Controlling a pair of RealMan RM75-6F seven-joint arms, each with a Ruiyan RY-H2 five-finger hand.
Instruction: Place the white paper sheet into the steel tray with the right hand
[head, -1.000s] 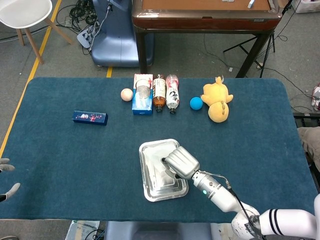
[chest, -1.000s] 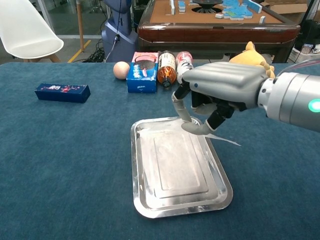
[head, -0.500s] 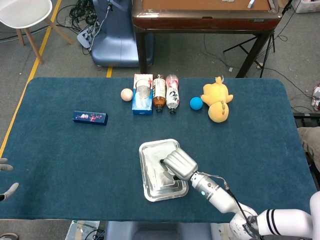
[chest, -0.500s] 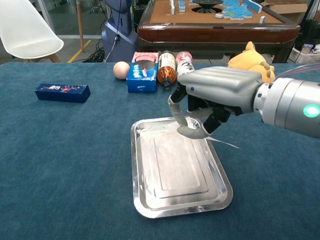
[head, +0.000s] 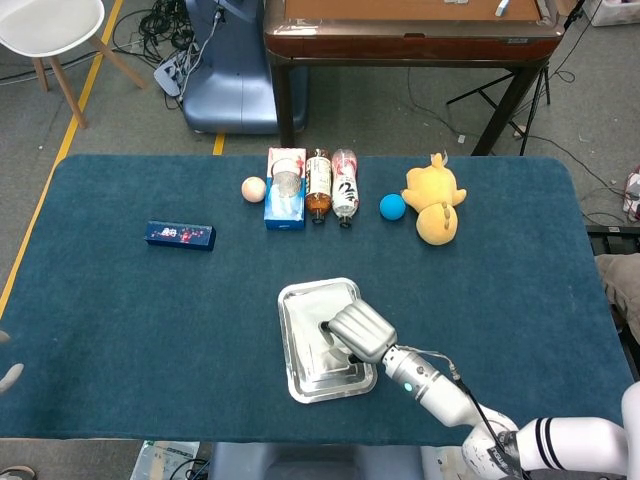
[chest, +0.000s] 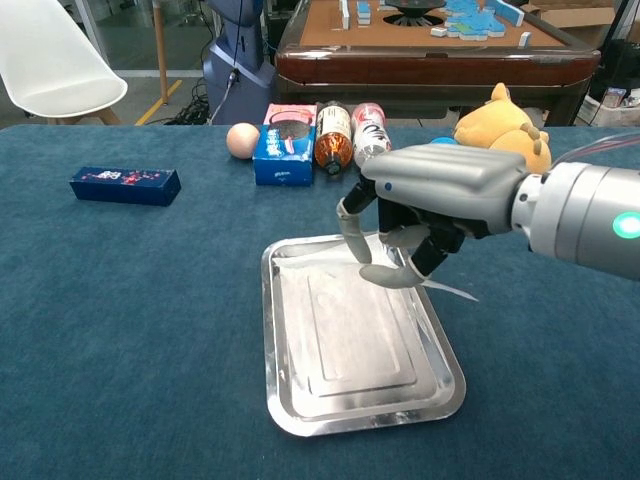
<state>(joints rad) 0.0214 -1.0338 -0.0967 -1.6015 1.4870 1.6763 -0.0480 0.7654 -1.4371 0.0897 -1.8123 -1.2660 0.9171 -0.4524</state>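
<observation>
One hand (chest: 420, 215) at work, the right: lowered a little since a second ago, fingers curled, pinching the sheet (chest: 448, 289) low over the tray (chest: 300, 400), sheet edge poking out right. Close to release, probably.

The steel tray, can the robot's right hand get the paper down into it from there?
Probably yes. The right hand pinches the white paper sheet directly over the steel tray, whose flat bottom looks bare, so nothing seems to block the way down.
</observation>
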